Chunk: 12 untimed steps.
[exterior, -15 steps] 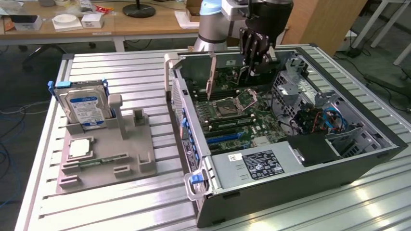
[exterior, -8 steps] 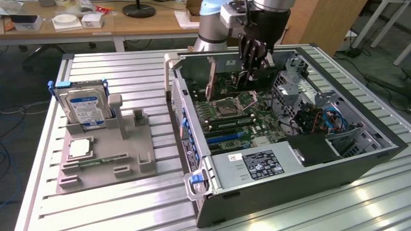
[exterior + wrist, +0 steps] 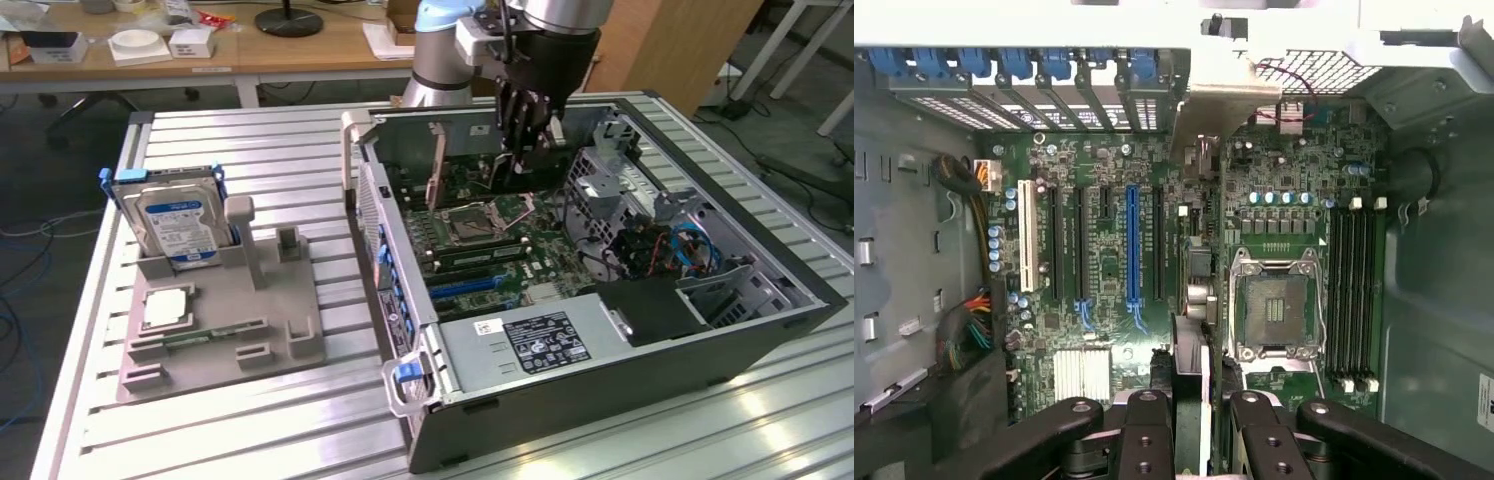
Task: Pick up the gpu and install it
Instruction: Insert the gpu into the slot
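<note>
The gpu [image 3: 523, 172], a thin dark card, hangs upright inside the open computer case [image 3: 587, 410], above the motherboard [image 3: 501, 250] near the CPU socket. My gripper [image 3: 529, 140] comes down from above and is shut on the card's upper edge. In the wrist view the gpu [image 3: 1194, 375] shows edge-on between the two black fingers [image 3: 1146, 435], with my gripper [image 3: 1199, 440] closed around it. The long blue expansion slot [image 3: 1133, 250] lies off to one side of the card, with black slots beside it.
A grey fixture [image 3: 220, 330] on the exterior view's left holds a hard drive [image 3: 174, 220] with a blue-white label, a CPU chip [image 3: 167, 305] and a RAM stick [image 3: 200, 337]. The case's power supply [image 3: 534, 345], cables [image 3: 667, 250] and drive cage surround the board.
</note>
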Tool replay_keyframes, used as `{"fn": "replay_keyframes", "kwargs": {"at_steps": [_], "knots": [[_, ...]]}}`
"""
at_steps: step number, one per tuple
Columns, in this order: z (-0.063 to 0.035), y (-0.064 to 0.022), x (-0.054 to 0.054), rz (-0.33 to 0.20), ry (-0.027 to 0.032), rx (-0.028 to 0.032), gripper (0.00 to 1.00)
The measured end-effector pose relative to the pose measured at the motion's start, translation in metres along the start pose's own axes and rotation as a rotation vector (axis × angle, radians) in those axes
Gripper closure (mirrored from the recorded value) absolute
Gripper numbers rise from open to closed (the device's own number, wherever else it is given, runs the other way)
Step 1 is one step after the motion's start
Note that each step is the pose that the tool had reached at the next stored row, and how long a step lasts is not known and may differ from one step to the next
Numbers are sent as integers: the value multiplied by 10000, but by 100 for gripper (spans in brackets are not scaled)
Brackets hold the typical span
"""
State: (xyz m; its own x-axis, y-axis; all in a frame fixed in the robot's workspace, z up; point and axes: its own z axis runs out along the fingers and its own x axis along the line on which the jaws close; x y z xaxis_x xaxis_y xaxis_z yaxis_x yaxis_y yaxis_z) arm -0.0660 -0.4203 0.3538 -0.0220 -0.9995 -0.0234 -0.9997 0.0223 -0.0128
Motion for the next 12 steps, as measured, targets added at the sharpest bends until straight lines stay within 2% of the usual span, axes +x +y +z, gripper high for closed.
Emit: {"fn": "replay_keyframes", "kwargs": {"at_steps": [12], "knots": [[25, -1, 79, 0, -3, 1, 73]]}}
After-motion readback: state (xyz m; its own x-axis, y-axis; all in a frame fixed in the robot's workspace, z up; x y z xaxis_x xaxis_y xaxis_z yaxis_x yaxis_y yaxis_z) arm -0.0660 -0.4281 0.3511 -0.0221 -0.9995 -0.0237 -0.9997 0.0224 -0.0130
